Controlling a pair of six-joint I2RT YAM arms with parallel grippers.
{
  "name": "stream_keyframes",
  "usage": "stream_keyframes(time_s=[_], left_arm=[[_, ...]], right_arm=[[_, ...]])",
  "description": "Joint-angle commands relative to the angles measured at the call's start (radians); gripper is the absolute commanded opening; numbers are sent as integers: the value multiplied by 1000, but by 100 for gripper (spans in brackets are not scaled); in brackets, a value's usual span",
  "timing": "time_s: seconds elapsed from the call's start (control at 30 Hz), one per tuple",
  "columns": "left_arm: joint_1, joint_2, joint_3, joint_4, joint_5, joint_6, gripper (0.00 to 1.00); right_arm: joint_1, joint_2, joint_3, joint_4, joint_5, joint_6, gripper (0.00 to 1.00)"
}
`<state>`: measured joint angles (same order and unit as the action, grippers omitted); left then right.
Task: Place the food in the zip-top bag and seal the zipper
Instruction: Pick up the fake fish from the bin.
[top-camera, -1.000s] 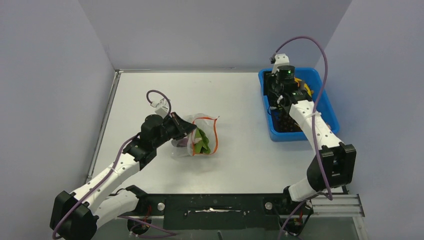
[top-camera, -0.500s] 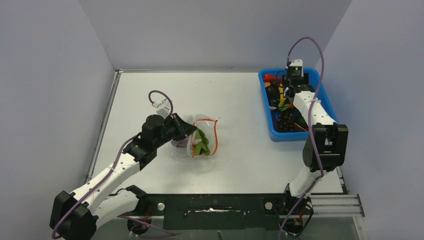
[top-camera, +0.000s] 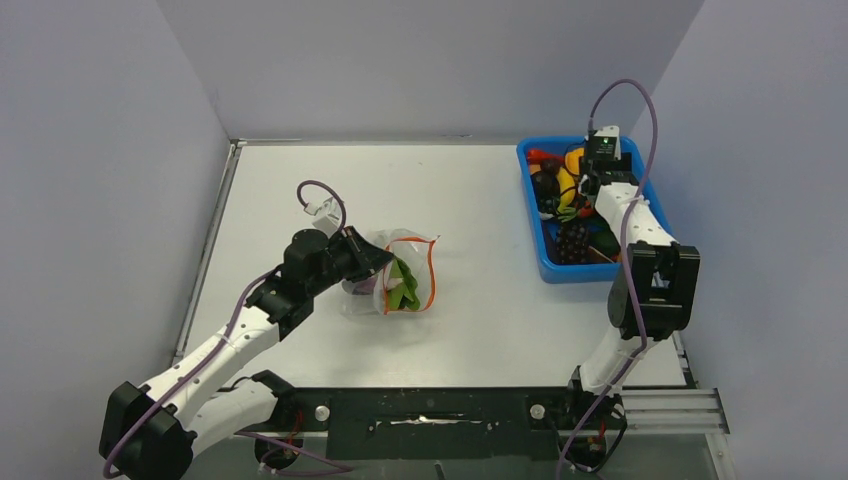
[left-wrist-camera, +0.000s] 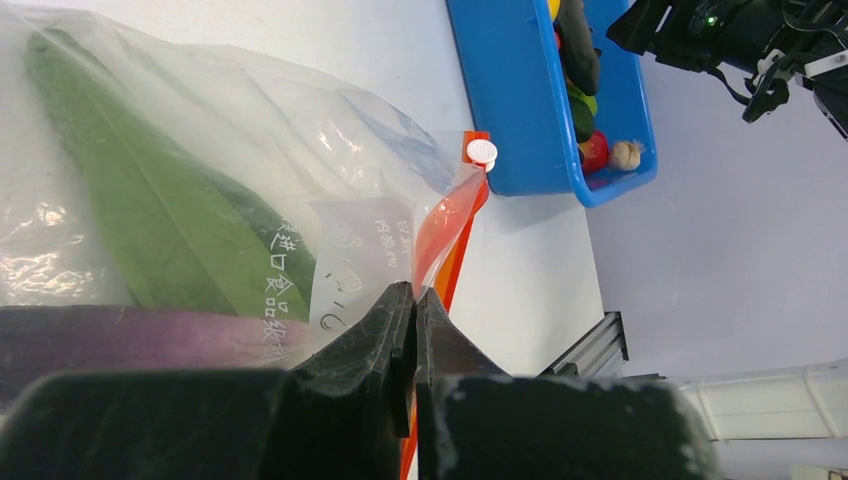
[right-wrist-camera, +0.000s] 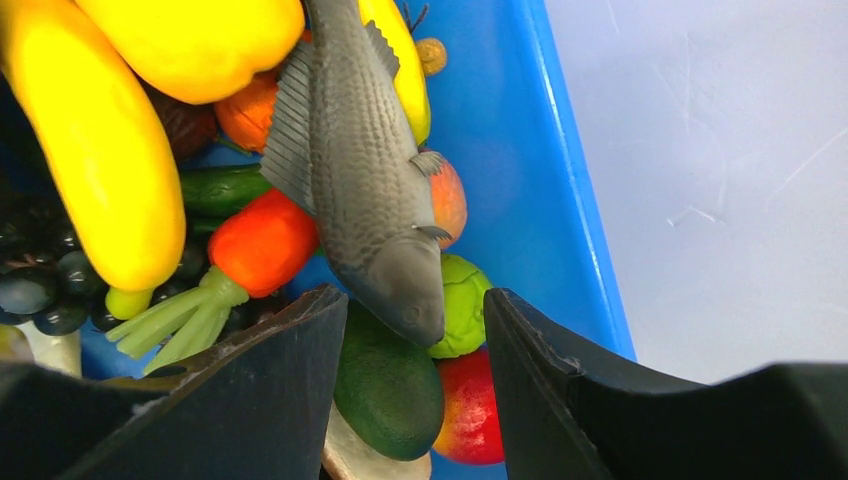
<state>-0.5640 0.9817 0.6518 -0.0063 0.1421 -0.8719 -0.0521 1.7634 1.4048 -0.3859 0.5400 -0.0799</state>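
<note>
White desk (top-camera: 480, 330), pale grey-lilac walls on three sides. Left end effector (left-wrist-camera: 413, 300) has its fingers pressed together, clamped on the zip-top bag (left-wrist-camera: 250, 130) at the mouth edge. The orange-red zipper (left-wrist-camera: 445, 225) runs just beside the fingertips on their right and on ahead to a white slider tab (left-wrist-camera: 482, 152). Bag lies on the desk straight ahead of this end effector, mouth held open in a loop in the top view. Inside it: long green pod (left-wrist-camera: 140, 200) ahead-left of the fingertips, purple aubergine (left-wrist-camera: 130, 335) close in on the left, right by the finger.

Right end effector (right-wrist-camera: 412, 300) is well apart from the bag, hanging over the blue bin (top-camera: 560, 268), fingers apart. Grey toy fish (right-wrist-camera: 360, 160) lies directly ahead, its head in line with the gap between the fingers; contact cannot be told. Left of the gap: orange carrot with green stalk (right-wrist-camera: 262, 240), cucumber (right-wrist-camera: 220, 188), yellow banana (right-wrist-camera: 90, 150), dark grapes (right-wrist-camera: 40, 290). Under the gap, near the fingers: green avocado (right-wrist-camera: 388, 385). Pale green round piece (right-wrist-camera: 462, 305) just inside the right finger, bin wall beyond it.
</note>
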Motion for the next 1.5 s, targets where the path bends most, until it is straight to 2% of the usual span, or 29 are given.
stream_keyframes(time_s=[0.0,0.13,0.17,0.27,0.43,0.67,0.83,1.07,1.4,1.47], left_arm=[[-5,4,53,40,8,-7,0],[-6,21,61,34,8,-10,0],[-6,24,63,34,8,-11,0],[-6,32,64,34,8,-12,0],[-7,35,54,44,6,-20,0],[-7,22,54,37,1,-10,0],[-6,15,64,16,1,9,0],[-7,-6,74,6,-8,20,0],[-7,-39,83,-30,-11,51,0],[-7,-48,78,-33,-12,51,0]], right_arm=[[-24,-1,-11,12,-11,-12,53],[-31,35,2,-21,-25,-6,53],[-33,43,1,-24,-30,-5,72],[-36,67,0,-28,-54,0,74],[-36,99,4,-32,-79,4,85],[-42,127,10,-27,-19,-15,86],[-51,142,22,-28,-8,-32,84],[-53,164,20,-16,27,-46,75],[-53,159,10,18,62,-69,51],[-51,158,11,16,56,-60,50]])
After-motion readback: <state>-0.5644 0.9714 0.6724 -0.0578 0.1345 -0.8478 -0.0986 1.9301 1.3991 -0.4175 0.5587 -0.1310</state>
